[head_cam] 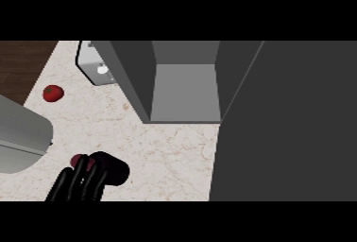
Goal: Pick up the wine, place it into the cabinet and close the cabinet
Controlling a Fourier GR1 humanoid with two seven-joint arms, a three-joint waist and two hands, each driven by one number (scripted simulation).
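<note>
Holding: nothing. Wine bottle [115, 170], dark, red-capped, low left on the marble counter [167, 146], fingers of my left hand [80, 184] extended in front of it. Cabinet [182, 90] open beyond, its door [293, 118] swung right. Red fruit [53, 92] far left, well apart.

A pale veined marble counter [160, 151] meets a dark brown wood surface [21, 61] at upper left.

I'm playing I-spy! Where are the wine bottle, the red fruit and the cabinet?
wine bottle [118, 170], head view, on its dark body
red fruit [52, 93], head view, on its middle
cabinet [182, 90], head view, on its bare inside panel
</note>
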